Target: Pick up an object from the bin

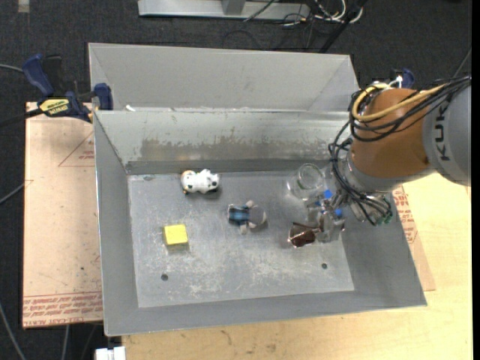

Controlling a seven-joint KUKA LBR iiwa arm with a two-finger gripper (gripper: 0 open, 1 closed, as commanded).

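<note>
Five loose things: you are looking at them lying on the floor of the bin point(247, 280), three well apart, but the clear cup and the dark brown piece close together by the gripper.
Yellow cube point(175, 235): it is sitting flat at 9 o'clock, alone and far from the arm's side.
White-and-black toy point(199, 181): it is lying at 10 o'clock, near the back wall.
Blue-and-grey piece point(246, 216): it is resting about the centre.
Dark brown piece point(302, 236): it is lying at 3 o'clock, just beside the tool on its 8 o'clock side. Being nearest, it is probably the thing to pick.
Clear cup point(307, 180): it is standing at 2 o'clock, close above the brown piece.
Gripper point(328, 223): it is hanging low at 3 o'clock, since the arm is reaching in from that side. You cannot tell whether it is open or closed, nor whether it is touching the brown piece.
</note>
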